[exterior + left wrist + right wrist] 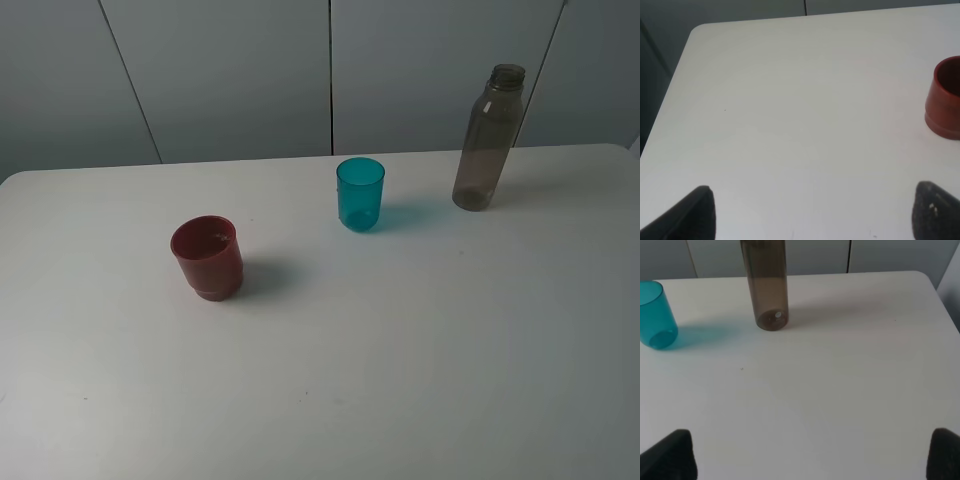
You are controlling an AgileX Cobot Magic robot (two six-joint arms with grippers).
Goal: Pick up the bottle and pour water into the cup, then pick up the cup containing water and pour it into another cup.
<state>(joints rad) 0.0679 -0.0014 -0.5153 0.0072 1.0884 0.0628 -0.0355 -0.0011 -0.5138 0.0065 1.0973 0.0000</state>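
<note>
On table (420,350), bottle (485,140) upright, neck up

Exterior high view: a camera fixed above me looks down and forward over the white table (420,380) toward the grey wall panels, far enough back to take in the red cup (208,258), the teal cup (360,195) and the bottle (487,139) together. Left wrist view: from my left arm, low and close over the table's left part, facing the far edge; it shares the red cup (945,97) with the overhead view. Right wrist view: from my right arm, equally low, facing the far edge; it shares the teal cup (655,315) and the bottle (766,285) with the overhead view.
</note>
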